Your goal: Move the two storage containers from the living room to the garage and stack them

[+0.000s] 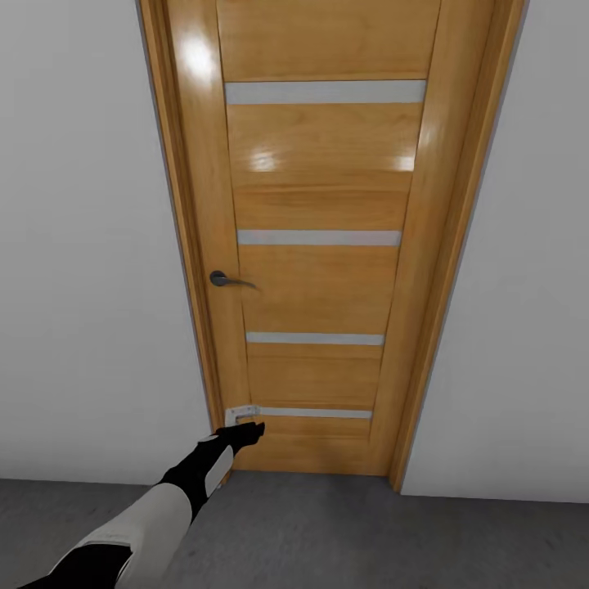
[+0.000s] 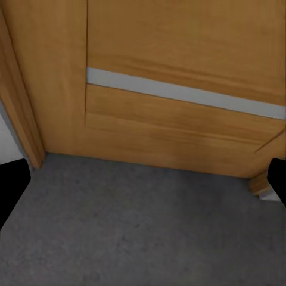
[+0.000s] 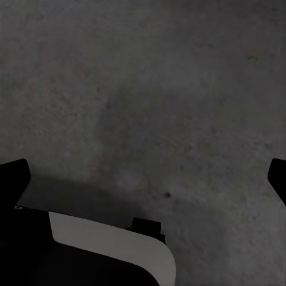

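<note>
Left pincer (image 1: 248, 431) open, seemingly near the door (image 1: 319, 270) base.

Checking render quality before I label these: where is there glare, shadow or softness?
Head view: bright glare patches on the glossy wooden door near its top. Left wrist view: evenly lit, door panel slightly soft. Right wrist view: dim, with a dark shadow on the concrete floor beside the robot's body.

Dark grey speckled concrete floor (image 3: 155, 89) across most of frame. Black fingertips (image 3: 13, 176) of right gripper (image 3: 146, 176) at left and right edges, wide apart, nothing between. White-and-black robot part (image 3: 113, 247) at lower left, faint shadow above it.
</note>
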